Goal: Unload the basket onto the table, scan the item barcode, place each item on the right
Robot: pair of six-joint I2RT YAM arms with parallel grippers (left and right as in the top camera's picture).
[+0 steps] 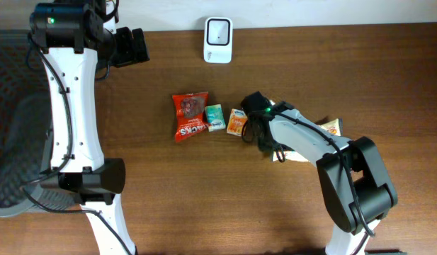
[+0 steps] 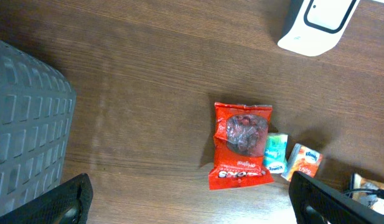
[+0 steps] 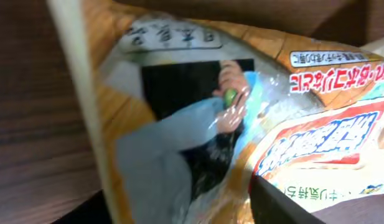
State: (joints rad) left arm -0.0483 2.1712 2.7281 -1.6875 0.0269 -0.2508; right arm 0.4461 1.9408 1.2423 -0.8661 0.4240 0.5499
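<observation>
A: Brown wood table (image 1: 204,198). Left gripper (image 1: 131,47)?

B: Jaws spread fully, holding nothing, far left; arm stretched away from the near edge. Its wrist cam shows red snack bag (image 2: 241,146), teal packet (image 2: 276,154) and orange packet (image 2: 304,162) in a row, with the white scanner (image 2: 316,25) at the far edge.

A: Right gripper (image 1: 260,127)?

B: Arm folded in from near right, head low over the orange-printed bag (image 1: 333,127), right of the row. Overhead hides the jaws. Wrist cam is filled by the bag, one dark finger (image 3: 285,202) at lower right. Can't tell if it's gripping.
</observation>
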